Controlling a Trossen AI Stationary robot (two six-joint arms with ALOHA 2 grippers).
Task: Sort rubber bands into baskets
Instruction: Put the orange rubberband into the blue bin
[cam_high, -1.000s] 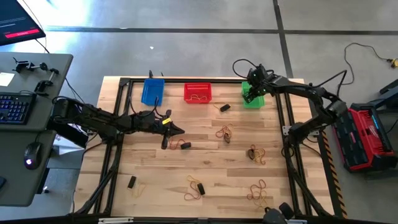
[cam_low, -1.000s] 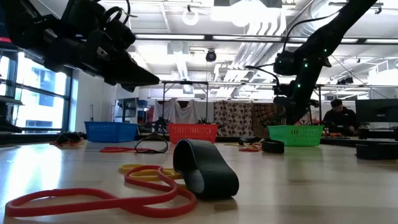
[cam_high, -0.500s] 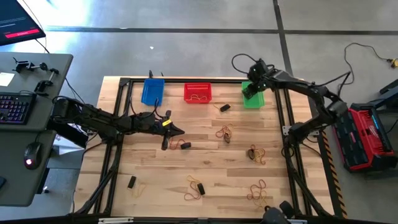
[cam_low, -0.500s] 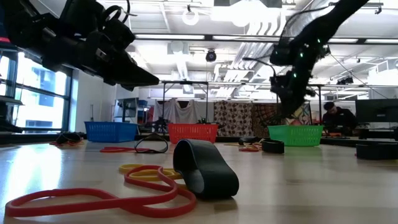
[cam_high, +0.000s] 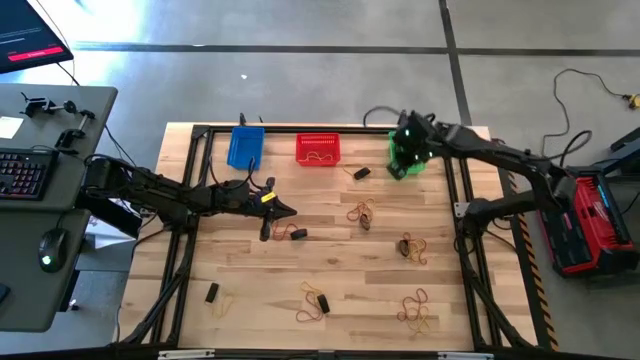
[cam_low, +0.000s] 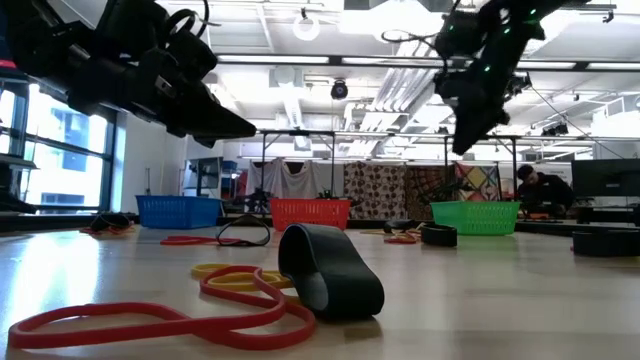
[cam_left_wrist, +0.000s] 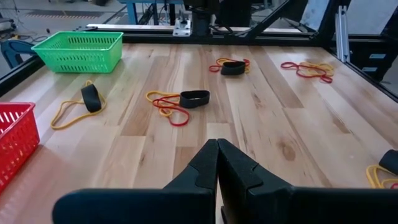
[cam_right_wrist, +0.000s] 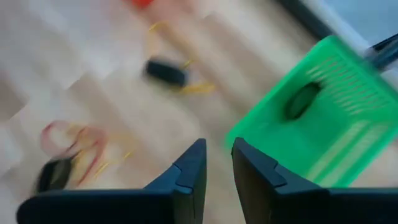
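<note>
Right claw (cam_high: 400, 165), slightly parted and empty, hangs over the green plastic mesh basket (cam_high: 411, 158) at one o'clock; left claw (cam_high: 288, 211) is closed mid-worktop.

Left gripper (cam_left_wrist: 217, 163) — fingers pressed together — above the table (cam_left_wrist: 261, 118); beyond it, rubber bands (cam_left_wrist: 180, 102) and green basket (cam_left_wrist: 79, 51).
</note>
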